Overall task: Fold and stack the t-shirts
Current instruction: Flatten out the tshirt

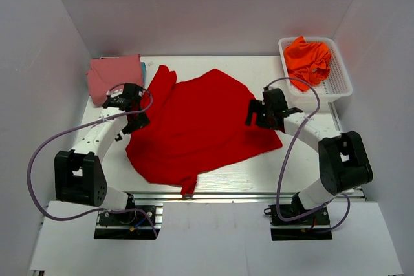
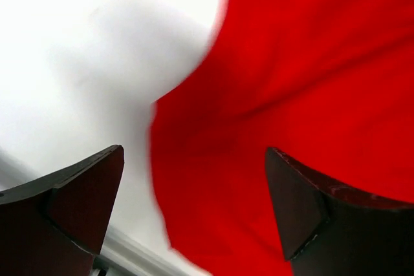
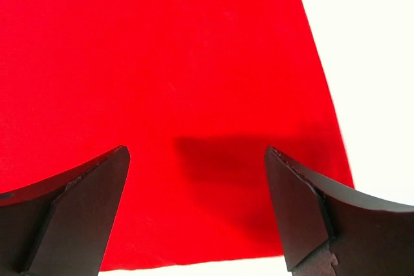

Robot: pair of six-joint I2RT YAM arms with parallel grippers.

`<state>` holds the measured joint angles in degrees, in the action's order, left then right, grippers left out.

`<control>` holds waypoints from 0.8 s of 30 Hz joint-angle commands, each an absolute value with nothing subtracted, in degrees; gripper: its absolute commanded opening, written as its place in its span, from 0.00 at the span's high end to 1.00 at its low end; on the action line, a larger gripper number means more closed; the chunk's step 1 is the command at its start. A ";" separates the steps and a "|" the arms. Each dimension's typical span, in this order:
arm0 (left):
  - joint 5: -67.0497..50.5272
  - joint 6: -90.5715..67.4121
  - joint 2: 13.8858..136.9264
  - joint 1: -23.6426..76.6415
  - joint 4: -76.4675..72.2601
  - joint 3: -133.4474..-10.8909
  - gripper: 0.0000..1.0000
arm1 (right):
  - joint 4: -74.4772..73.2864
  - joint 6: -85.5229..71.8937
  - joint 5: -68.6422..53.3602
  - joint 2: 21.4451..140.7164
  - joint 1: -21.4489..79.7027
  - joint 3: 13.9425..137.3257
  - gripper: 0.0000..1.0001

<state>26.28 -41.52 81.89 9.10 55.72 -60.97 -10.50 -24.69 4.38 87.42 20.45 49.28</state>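
Top external view shows the red shirt (image 1: 200,124) spread loosely over the middle of the desk (image 1: 310,166), wrinkled and not yet folded. Its wider run goes across the frame from left to right, and one narrow part reaches toward the upper left. The left tool (image 1: 134,105) sits at the shirt's left edge and the right tool (image 1: 254,114) at its right edge, so the cloth lies between them and each arm is nearest its own side.

In the left wrist view the left tool (image 2: 194,211) is spread wide and empty. The shirt's edge (image 2: 291,95) runs up between its fingers, with cloth to the right and bare desk to the left. In the right wrist view the right tool (image 3: 197,211) is likewise spread and empty, hovering over the cloth (image 3: 162,63) close to its hem at the lower edge.

A folded pink shirt (image 1: 113,77) lies at the upper left. Orange shirts (image 1: 307,56) fill the basket (image 1: 343,85) at the upper right.
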 commanded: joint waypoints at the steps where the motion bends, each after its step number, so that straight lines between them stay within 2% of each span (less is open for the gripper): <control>1: 19.79 -33.41 79.88 10.01 43.01 -64.16 0.00 | -8.35 -19.44 2.03 89.20 21.53 56.84 0.10; 3: 15.31 -28.51 81.99 10.02 37.03 -65.91 0.00 | -6.95 -18.55 1.50 94.20 21.97 60.11 0.10; 6: 10.21 -26.20 90.15 10.02 30.25 -70.39 0.00 | -10.98 -16.09 0.53 103.60 22.76 70.64 0.10; 7: 9.41 -26.19 92.18 9.15 27.62 -71.27 0.00 | -11.51 -15.04 0.53 105.45 22.85 77.71 0.10; 9: 10.27 -26.19 98.59 9.14 26.02 -74.78 0.00 | -12.74 -13.63 -1.32 112.20 23.20 81.72 0.10; 13: 9.58 -26.19 107.47 8.09 23.99 -79.62 0.00 | -13.97 -12.13 -3.86 124.85 23.12 97.27 0.10; 17: 9.58 -26.89 114.51 6.16 24.79 -83.58 0.00 | -19.51 -11.95 -7.64 135.95 23.12 116.74 0.10; 20: 8.79 -27.42 117.50 5.45 24.79 -84.20 0.00 | -22.31 -12.92 -8.44 142.29 22.50 123.11 0.10; 24: 6.96 -27.42 119.26 3.61 23.20 -84.20 0.00 | -22.23 -15.89 -4.67 142.91 21.89 120.78 0.10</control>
<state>9.43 -27.20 118.24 4.97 24.14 -83.07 -18.22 -13.74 -5.96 142.80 22.90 120.77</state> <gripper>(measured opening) 0.994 0.904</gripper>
